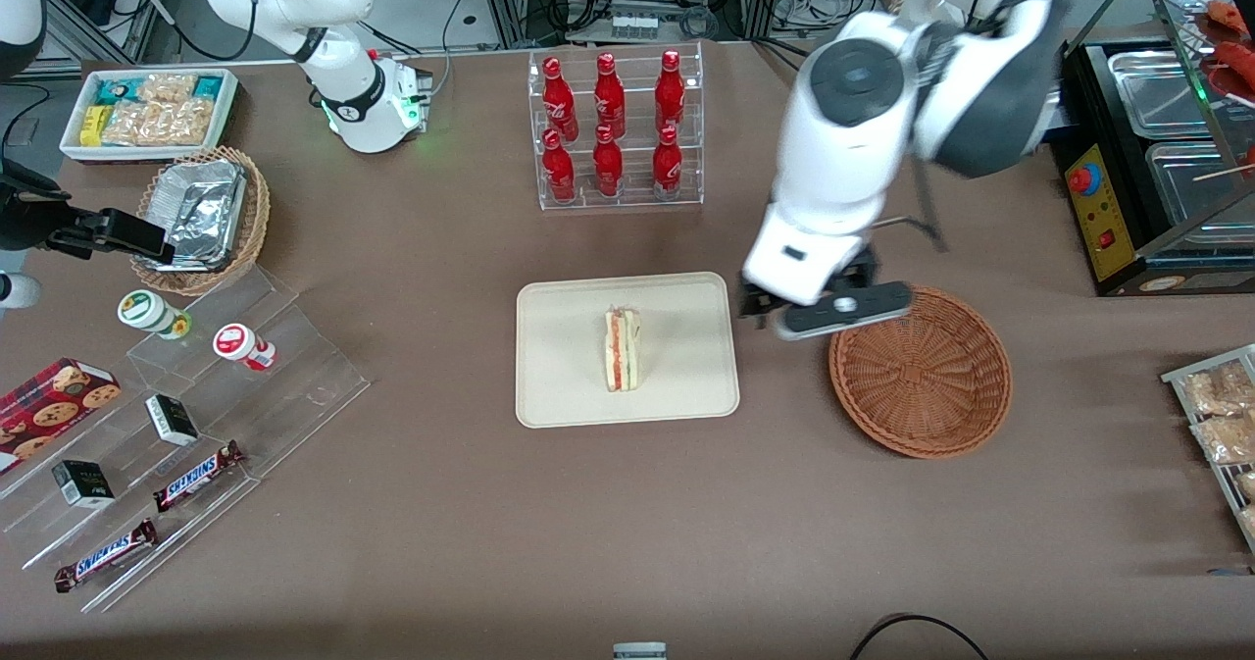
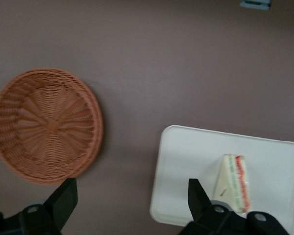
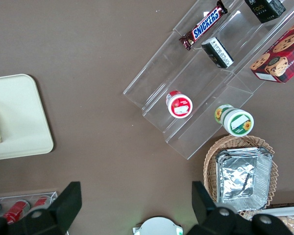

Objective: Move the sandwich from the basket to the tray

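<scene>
The sandwich (image 1: pixel 622 350) (image 2: pixel 233 183) lies on its side in the middle of the cream tray (image 1: pixel 559 366) (image 2: pixel 186 161), its red and green filling edge showing. The reddish-brown wicker basket (image 1: pixel 922 373) (image 2: pixel 46 125) stands beside the tray toward the working arm's end, with nothing in it. My gripper (image 1: pixel 784 312) (image 2: pixel 132 196) hangs open above the bare table between the tray and the basket, holding nothing; one fingertip (image 2: pixel 66 193) is over the basket's rim side, the other (image 2: pixel 196 193) over the tray's edge.
A clear rack of red bottles (image 1: pixel 615 130) stands farther from the front camera than the tray. Toward the parked arm's end are a clear stepped shelf (image 1: pixel 196 415) with snacks, a tan basket of foil containers (image 1: pixel 201 219) and a white bin of packets (image 1: pixel 147 111). A black food warmer (image 1: pixel 1147 170) stands at the working arm's end.
</scene>
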{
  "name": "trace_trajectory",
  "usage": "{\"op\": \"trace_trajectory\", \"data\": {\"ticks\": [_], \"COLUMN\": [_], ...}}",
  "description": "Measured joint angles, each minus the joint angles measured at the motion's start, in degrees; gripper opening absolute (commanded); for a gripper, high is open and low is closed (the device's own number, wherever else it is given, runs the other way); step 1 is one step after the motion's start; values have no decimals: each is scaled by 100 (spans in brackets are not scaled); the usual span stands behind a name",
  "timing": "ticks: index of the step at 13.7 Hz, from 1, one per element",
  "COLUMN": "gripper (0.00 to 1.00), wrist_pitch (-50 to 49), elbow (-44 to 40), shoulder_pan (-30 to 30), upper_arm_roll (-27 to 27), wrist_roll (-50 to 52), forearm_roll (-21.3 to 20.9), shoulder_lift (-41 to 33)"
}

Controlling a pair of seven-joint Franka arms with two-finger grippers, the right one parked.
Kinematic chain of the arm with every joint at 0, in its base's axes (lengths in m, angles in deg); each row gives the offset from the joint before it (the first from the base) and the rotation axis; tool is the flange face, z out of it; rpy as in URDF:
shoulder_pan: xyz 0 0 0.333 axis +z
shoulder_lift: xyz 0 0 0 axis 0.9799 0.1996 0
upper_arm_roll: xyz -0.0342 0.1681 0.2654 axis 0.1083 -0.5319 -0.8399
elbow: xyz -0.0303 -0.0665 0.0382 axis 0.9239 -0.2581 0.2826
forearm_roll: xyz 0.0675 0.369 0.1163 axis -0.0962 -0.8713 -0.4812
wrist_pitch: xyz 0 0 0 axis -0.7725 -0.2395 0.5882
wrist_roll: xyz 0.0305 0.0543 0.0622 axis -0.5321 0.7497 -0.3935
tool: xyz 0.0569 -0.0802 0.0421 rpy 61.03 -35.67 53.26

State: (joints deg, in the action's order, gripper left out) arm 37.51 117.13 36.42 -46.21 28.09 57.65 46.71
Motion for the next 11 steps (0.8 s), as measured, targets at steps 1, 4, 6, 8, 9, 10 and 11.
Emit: {"op": "trace_trajectory", "data": {"ticks": [1, 4, 6, 8, 9, 10, 11], "gripper": [99, 99, 99, 99, 99, 99, 99], "wrist_pitch": [-69, -348, -547, -791, -904, -988, -1064], "elbow": [177, 473, 514, 518, 521, 523, 523], "shoulder_pan": [5, 18, 25, 29, 30, 33, 78], "upper_arm_roll": [-190, -756, -1133, -1454, -1581, -1688, -1751], "wrist_roll": [-291, -1156, -1732, -2203, -2377, -2511, -2575], "forearm_roll": [8, 19, 23, 28, 30, 31, 28], "shoulder_lift": [-219, -712, -903, -1055, -1123, -1194, -1258]}}
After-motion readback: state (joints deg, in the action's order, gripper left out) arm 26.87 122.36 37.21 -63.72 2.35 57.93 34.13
